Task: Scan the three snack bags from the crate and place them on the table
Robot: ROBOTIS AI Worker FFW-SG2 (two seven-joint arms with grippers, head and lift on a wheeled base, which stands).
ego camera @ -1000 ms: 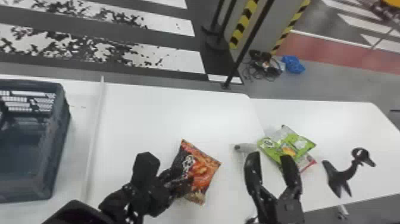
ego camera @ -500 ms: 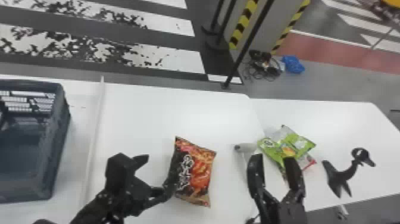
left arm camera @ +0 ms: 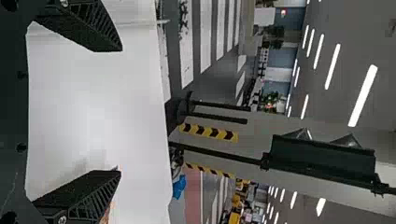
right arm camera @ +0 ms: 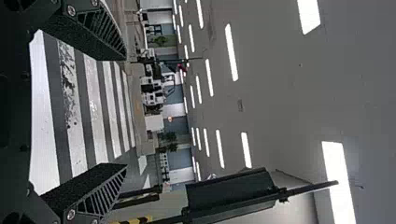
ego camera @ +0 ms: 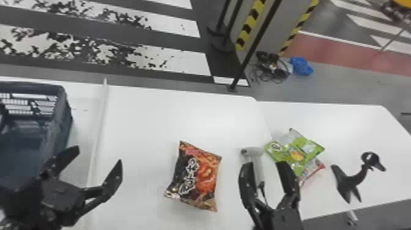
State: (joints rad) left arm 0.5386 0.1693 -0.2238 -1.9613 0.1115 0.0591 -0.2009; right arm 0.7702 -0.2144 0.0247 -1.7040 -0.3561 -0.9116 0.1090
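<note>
In the head view an orange and black snack bag [ego camera: 195,177] lies flat on the white table [ego camera: 183,113]. To its left my left gripper [ego camera: 99,154] is open, apart from the bag; in its own wrist view the left gripper [left arm camera: 119,109] has nothing between its fingers. Right of the bag my right gripper [ego camera: 264,165] stands open and holds nothing, and its wrist view shows the right gripper [right arm camera: 125,112] too. A green snack bag [ego camera: 298,150] lies over a red and white bag [ego camera: 313,172] on the right-hand table. A light grey handheld scanner [ego camera: 258,159] shows behind the right gripper.
A dark blue-grey crate [ego camera: 62,122] stands at the far left, beside a thin raised strip [ego camera: 98,134] running across the table. A black stand [ego camera: 351,183] is on the right-hand table. Black poles rise from the floor beyond the table edge.
My left gripper has moved left, away from the orange and black bag, and its fingers have spread. The bag has shifted slightly left and now lies fully uncovered. The right gripper has barely moved.
</note>
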